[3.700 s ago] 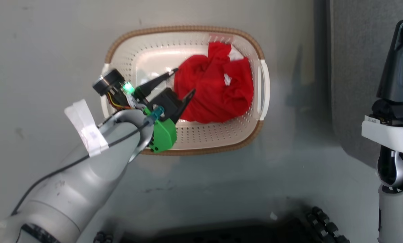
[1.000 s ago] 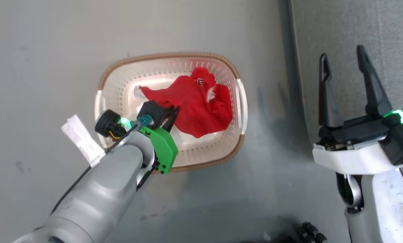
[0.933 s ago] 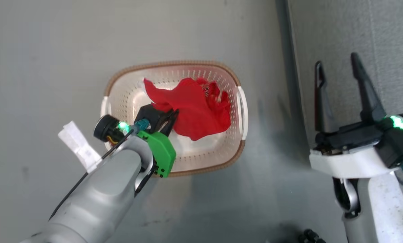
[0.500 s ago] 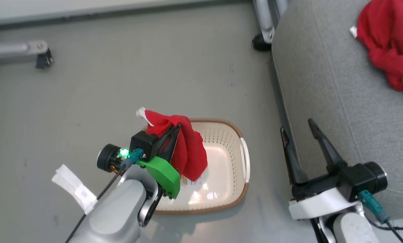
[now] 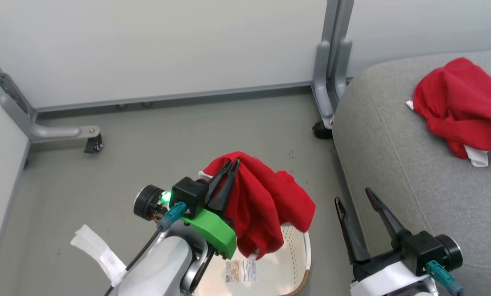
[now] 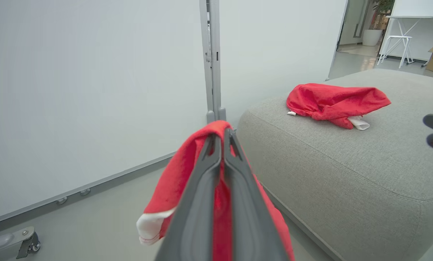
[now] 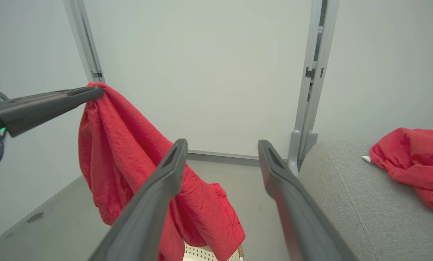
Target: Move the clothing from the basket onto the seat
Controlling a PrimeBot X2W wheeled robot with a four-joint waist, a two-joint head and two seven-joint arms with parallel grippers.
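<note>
L gripper [image 5: 232, 163] pinched tight on red garment [image 5: 266, 205], hoisted clear above basket [image 5: 306, 255] so it hangs free for carry to grey seat [image 5: 393, 164], where other garment [image 5: 461, 105] lies. R gripper [image 5: 352, 195] spread, idle nr seat edge.

Behind the dark-fingered left gripper [image 5: 233, 161] a green bracket [image 5: 210, 230] is fixed. Beside the bracket a green light [image 5: 164, 197] and a teal plug [image 5: 173, 211] with black cable [image 5: 142, 254] are seen; below it, white tape [image 5: 97, 255] is wrapped.
</note>
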